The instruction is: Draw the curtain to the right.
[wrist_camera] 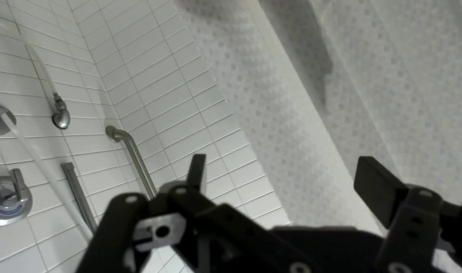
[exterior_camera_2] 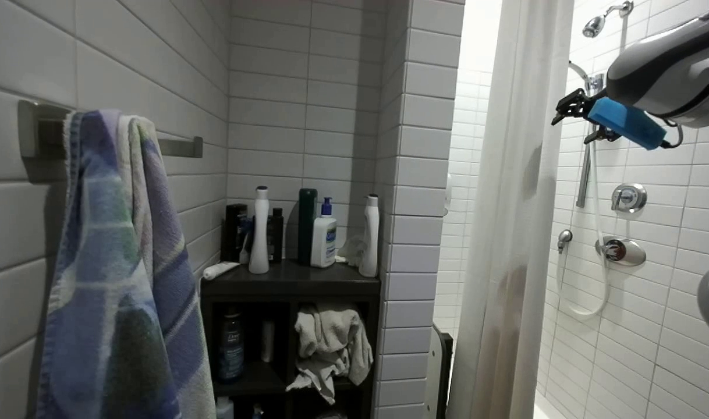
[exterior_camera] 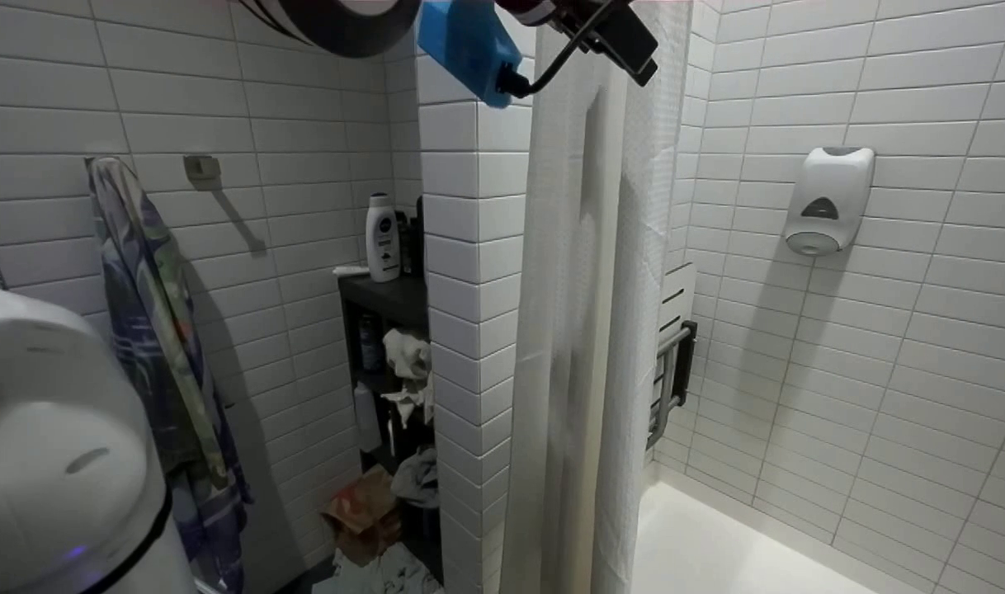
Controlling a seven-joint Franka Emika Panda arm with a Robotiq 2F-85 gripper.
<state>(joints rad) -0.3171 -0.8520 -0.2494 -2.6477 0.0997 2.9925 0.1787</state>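
Observation:
The curtain is tall white fabric hanging in vertical folds beside the white tiled column. It also shows as a narrow upright strip in an exterior view. My gripper is open and empty, at upper height, a small gap from the curtain's edge, with its fingers towards it. In an exterior view the gripper overlaps the curtain's upper part and is partly cut off at the top. In the wrist view the curtain lies beyond the wide gap between the fingers, its free edge running diagonally through that gap.
The tiled column stands beside the curtain. A dark shelf with bottles and cloths is past it. A towel hangs on the wall. Shower fittings, a grab bar and a soap dispenser are on the shower walls.

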